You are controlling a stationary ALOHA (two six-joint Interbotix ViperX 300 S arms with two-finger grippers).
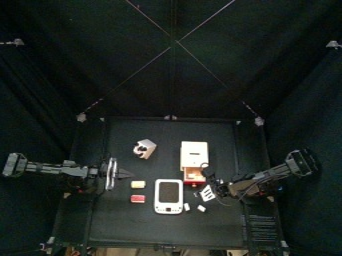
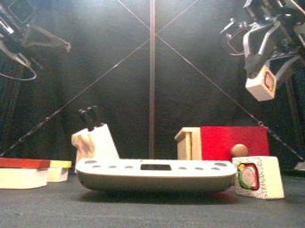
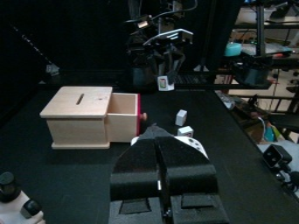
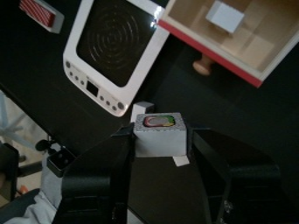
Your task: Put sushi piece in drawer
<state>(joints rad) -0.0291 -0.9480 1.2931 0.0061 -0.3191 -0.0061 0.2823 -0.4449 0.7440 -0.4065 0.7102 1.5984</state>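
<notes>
My right gripper (image 4: 162, 145) is shut on a sushi piece (image 4: 160, 123), a white cube with a green, red and orange top. It hangs in the air at the table's right side (image 2: 263, 85), above the table and short of the drawer. The drawer (image 4: 239, 39) stands pulled out of the cream-tan cabinet (image 3: 82, 114), its red front (image 2: 233, 142) facing the table's front edge. A small white thing (image 4: 225, 13) lies inside it. My left gripper (image 3: 163, 140) rests shut at the table's left side (image 1: 124, 173), away from the cabinet.
A flat white device (image 1: 168, 195) lies at the front middle, beside the drawer. Another sushi cube (image 2: 256, 176) stands on the table near the front right. A knife block (image 2: 93, 141) stands at the back left, and a red and cream block (image 2: 24, 171) at the front left.
</notes>
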